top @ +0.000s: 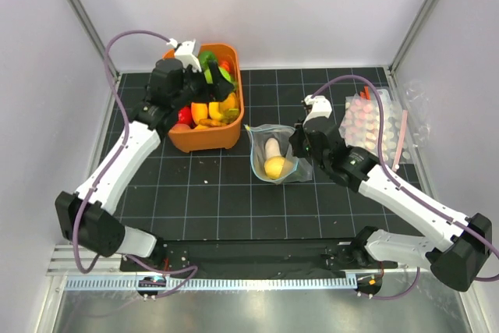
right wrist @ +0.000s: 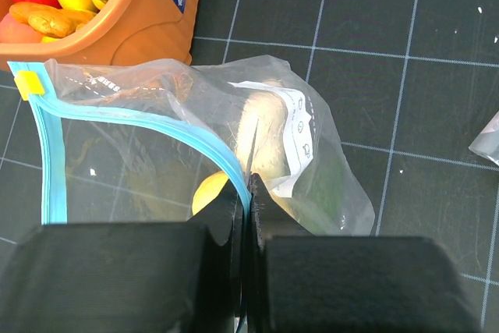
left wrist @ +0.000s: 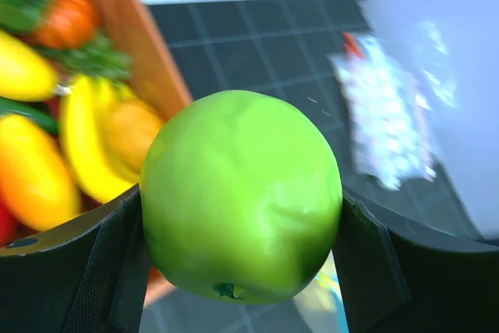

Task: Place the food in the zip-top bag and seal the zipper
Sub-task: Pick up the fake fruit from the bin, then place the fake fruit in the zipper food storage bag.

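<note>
My left gripper is shut on a green apple and holds it above the orange basket. The apple also shows in the top view. The clear zip-top bag lies on the mat right of the basket, with a white radish and a yellow lemon inside. My right gripper is shut on the bag's teal-blue zipper, holding one edge of the mouth up. The lemon and radish show through the plastic.
The basket holds several more toy foods. Crinkled pink-dotted packs lie at the right by the wall. Grey walls and frame posts close in the black grid mat.
</note>
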Robot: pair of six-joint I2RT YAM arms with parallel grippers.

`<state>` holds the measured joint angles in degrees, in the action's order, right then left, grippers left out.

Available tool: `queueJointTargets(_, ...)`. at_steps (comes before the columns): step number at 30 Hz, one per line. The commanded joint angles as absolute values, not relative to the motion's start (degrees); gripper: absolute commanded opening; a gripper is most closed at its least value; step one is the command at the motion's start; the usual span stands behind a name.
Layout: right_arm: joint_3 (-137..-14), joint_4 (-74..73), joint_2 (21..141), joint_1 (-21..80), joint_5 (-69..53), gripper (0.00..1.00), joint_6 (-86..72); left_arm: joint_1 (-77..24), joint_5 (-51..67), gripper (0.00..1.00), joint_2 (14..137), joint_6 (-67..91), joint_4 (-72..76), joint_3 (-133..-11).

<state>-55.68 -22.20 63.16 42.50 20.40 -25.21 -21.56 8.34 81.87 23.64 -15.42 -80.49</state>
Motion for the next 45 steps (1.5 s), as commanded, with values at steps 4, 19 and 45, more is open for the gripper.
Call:
queueJointTargets(4, -56.6, -19.51, 62.05, 42.36, 21.35, 0.01, -24.35, -31.71, 13.63, 0.62, 72.18, 28.74, -12.83, -72.17)
queueJointTargets(19, -55.72, -18.99, 59.94, 42.28, 22.85, 0.01, -25.31, -50.09, 7.74, 0.64, 72.68, 27.69, -11.34, -65.13)
queueJointTargets(45, -53.61, -17.23, 59.68, 41.66, 21.88, 0.01, -28.65, -48.96, -9.83, 1.0, 83.05, 23.11, -34.27, -88.84)
